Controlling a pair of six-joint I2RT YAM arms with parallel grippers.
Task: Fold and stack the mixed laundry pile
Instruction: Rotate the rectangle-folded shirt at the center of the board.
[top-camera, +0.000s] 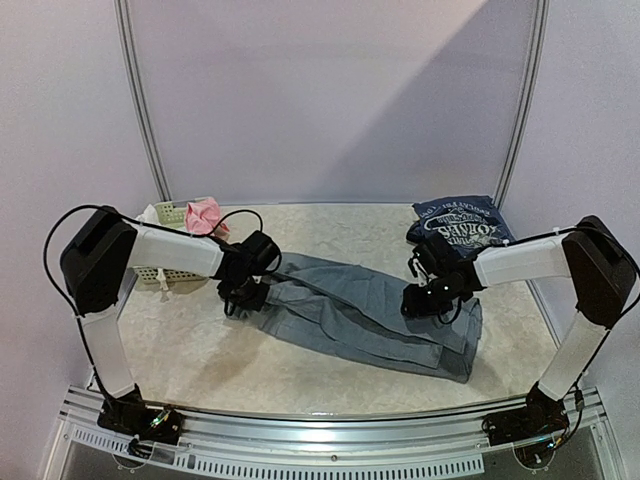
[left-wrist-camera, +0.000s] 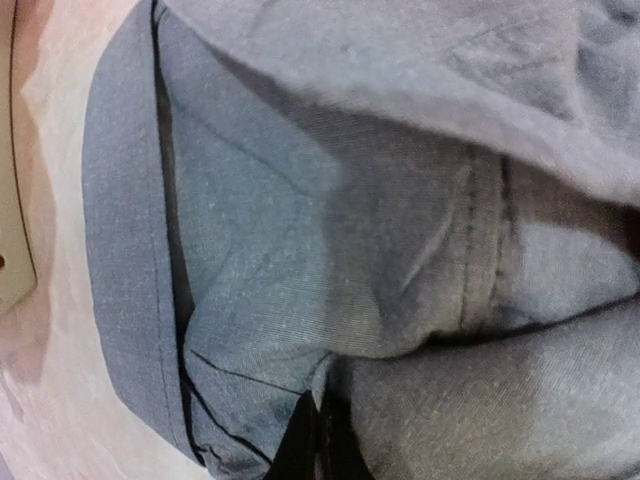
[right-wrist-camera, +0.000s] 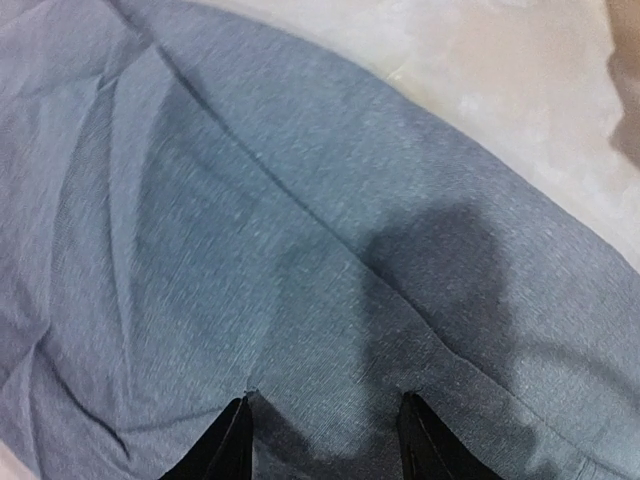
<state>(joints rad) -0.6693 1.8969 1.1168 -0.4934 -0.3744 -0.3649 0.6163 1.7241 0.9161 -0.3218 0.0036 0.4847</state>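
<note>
Trousers (top-camera: 360, 315) of grey cloth lie spread on the pale tabletop (top-camera: 330, 232), running from the left middle of the overhead frame down towards the lower right. The left end effector (top-camera: 243, 296) sits at their left end. In its wrist view the dark fingers (left-wrist-camera: 318, 445) at the bottom edge are pressed close together with bunched grey folds around them, clenched on the trousers. The right end effector (right-wrist-camera: 325, 400) is over the right part of the trousers, released, its two fingertips (right-wrist-camera: 238, 435) standing apart with their tips at the cloth and a dark shadow just beyond them.

A navy printed tee (top-camera: 462, 225) lies folded at the upper right, just behind the right arm and apart from the trousers. At the upper left a pale-green lattice basket (top-camera: 172, 213) holds a pink piece (top-camera: 205, 213) and a white piece (top-camera: 150, 212), partly hidden by the left arm.
</note>
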